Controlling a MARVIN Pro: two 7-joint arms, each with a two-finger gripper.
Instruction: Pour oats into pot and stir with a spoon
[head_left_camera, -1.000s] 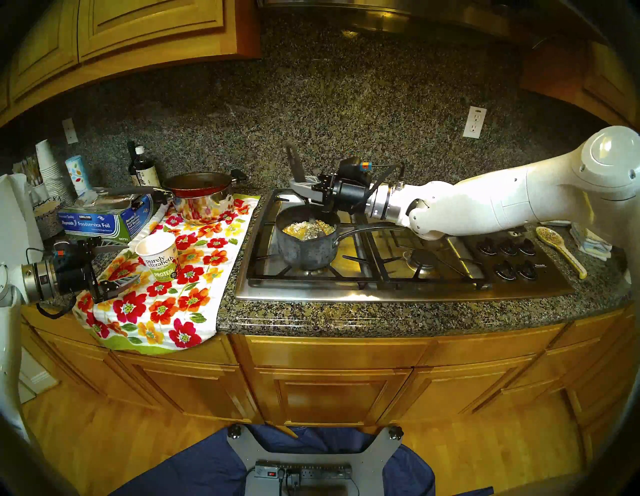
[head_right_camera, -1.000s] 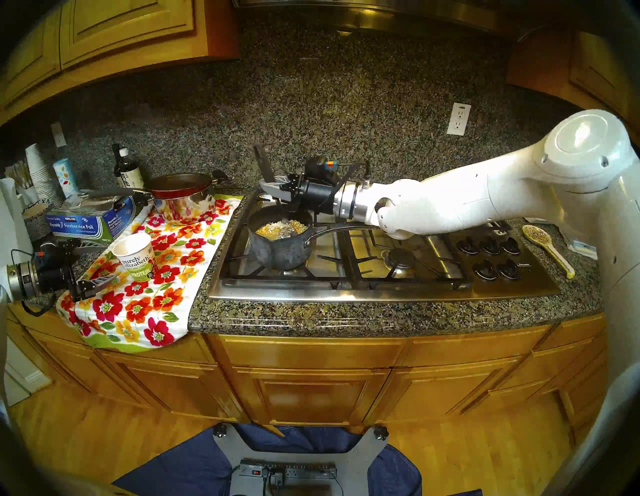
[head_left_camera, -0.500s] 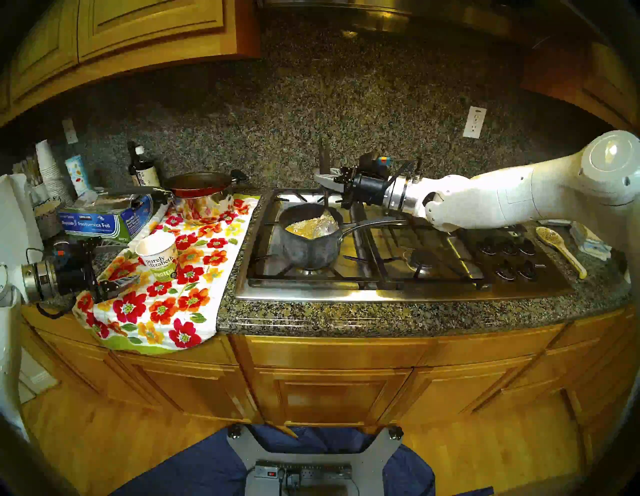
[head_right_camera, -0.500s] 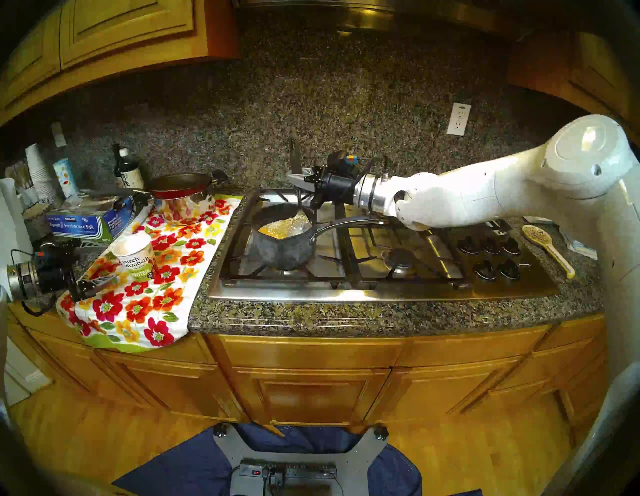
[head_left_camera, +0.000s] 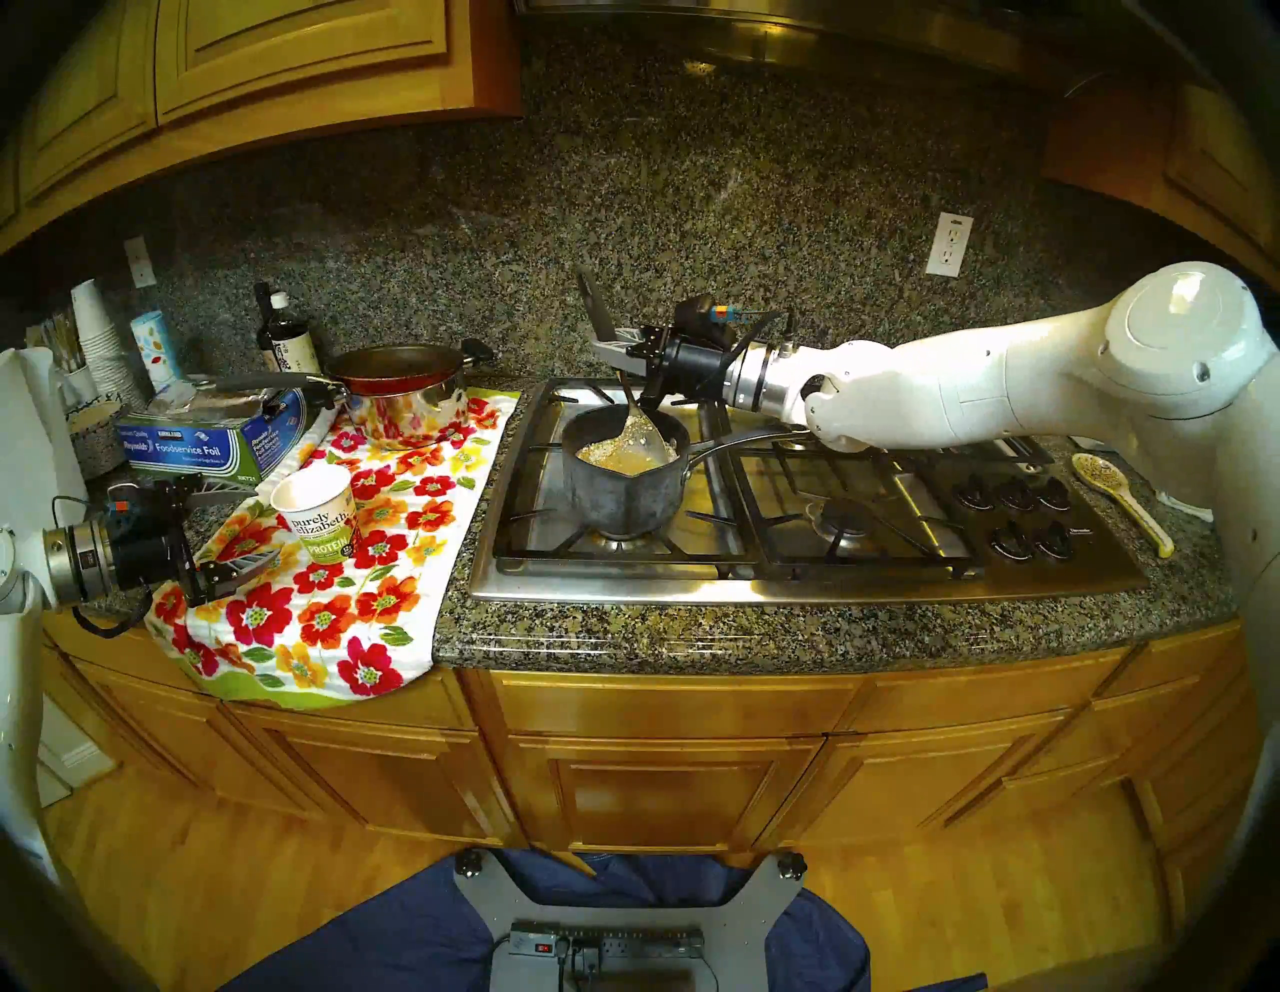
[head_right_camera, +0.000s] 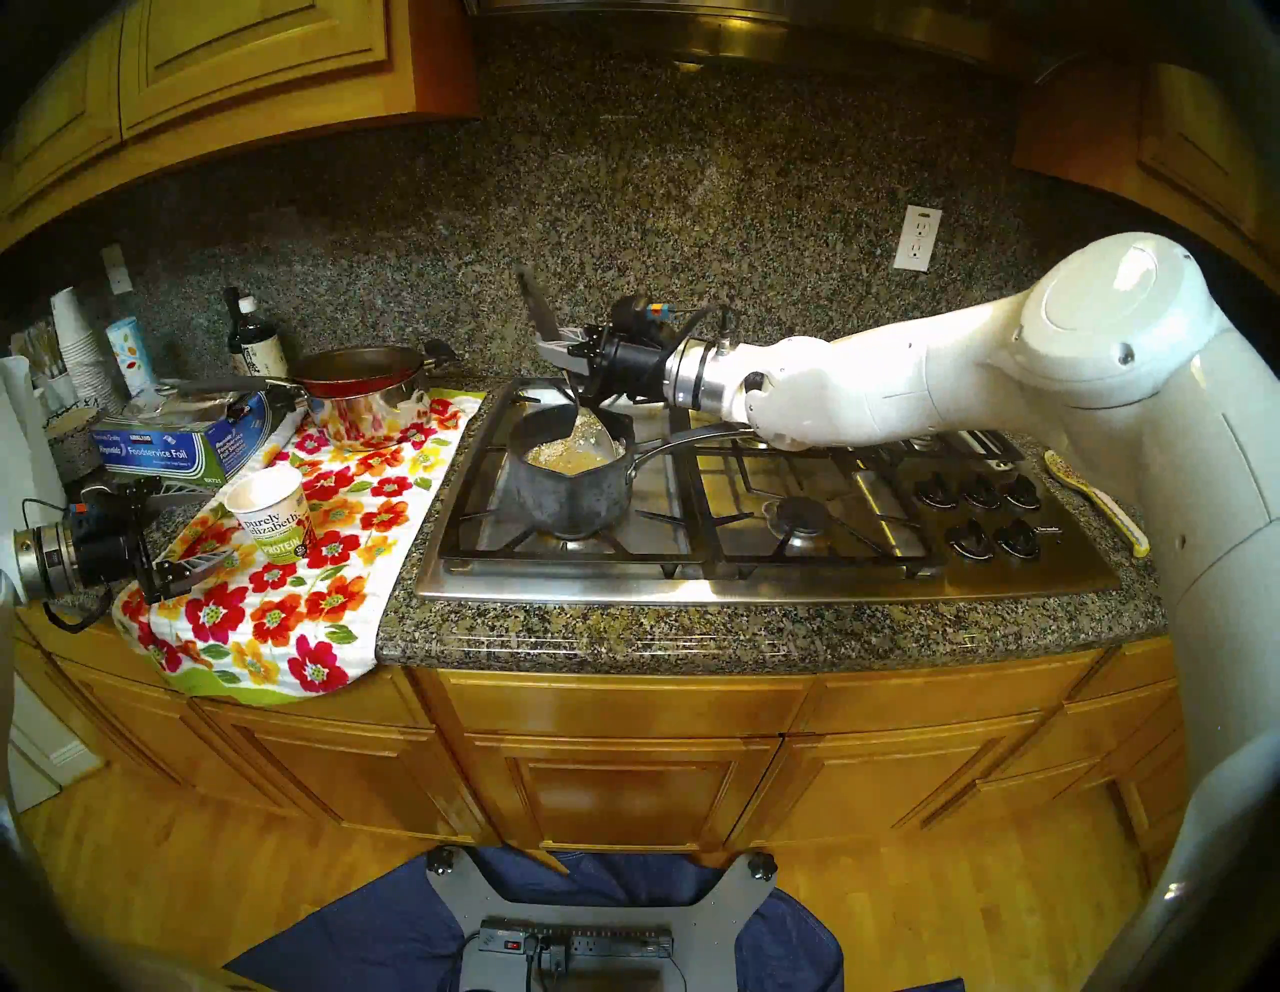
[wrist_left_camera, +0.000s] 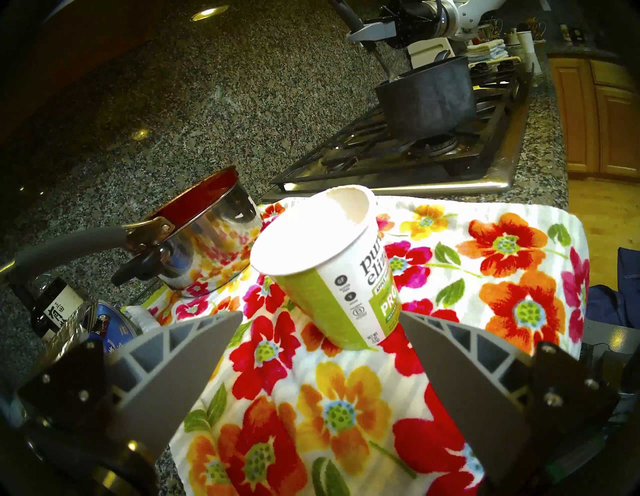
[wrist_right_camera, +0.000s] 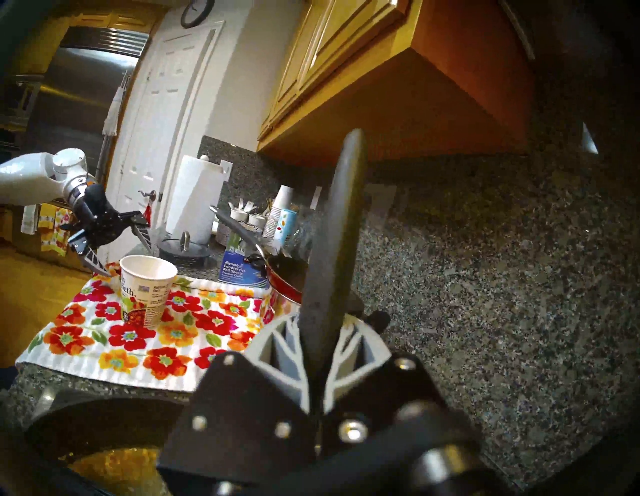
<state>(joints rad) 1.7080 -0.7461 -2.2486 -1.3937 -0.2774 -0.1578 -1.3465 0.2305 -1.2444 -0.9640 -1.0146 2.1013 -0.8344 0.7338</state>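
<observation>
Pot (head_left_camera: 623, 478) holding oats (head_left_camera: 609, 454), right gripper (head_left_camera: 613, 344) clamping spoon (head_left_camera: 641, 429) – left gripper (wrist_left_camera: 317, 322) spread, cup (head_left_camera: 318, 509) upright

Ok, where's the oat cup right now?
In the head view's left, the oat cup stands upright on the floral towel, just ahead of the open left gripper, left of the stove.

**Camera placement**

Your two head views look down from above onto the worktop (head_left_camera: 762, 634) and stove (head_left_camera: 796, 533), near-identical, slightly offset sideways. The left wrist view sits low and close behind the left gripper (wrist_left_camera: 317, 320), facing across the floral towel (wrist_left_camera: 450, 277) toward the pot (wrist_left_camera: 427, 100). The right wrist view sits directly behind the right gripper (wrist_right_camera: 317, 332), facing level along the backsplash. Both wrist views share the paper cup (wrist_left_camera: 322, 256) with the head views.
</observation>
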